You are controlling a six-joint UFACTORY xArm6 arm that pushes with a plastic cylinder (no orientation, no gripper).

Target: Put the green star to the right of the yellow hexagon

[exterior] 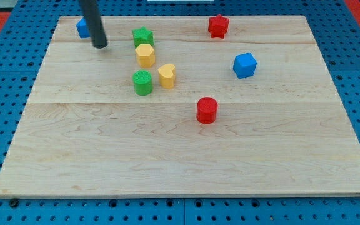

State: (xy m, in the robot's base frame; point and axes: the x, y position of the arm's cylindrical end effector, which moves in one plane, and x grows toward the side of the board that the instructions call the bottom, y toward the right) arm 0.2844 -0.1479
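Green star [143,36]: small solid block, judged light and rigid, likely to slide readily on the smooth wooden board [167,162] and to spin if pushed off-centre on a point of the star. It is located near the view's top, touching or just above the yellow hexagon [145,55], not yet to its right. No pincer is fitted, so nothing can be said to be apart, together or clamped; contact is made only by my tip [99,45], which is set to the view's left of the star, apart from it. No hold can be taken; a push against the star's left flank, through its middle, is judged best. Nearby items noted: yellow heart-like block [167,75], green cylinder [142,82], blue block [83,27] partly hidden behind the rod.
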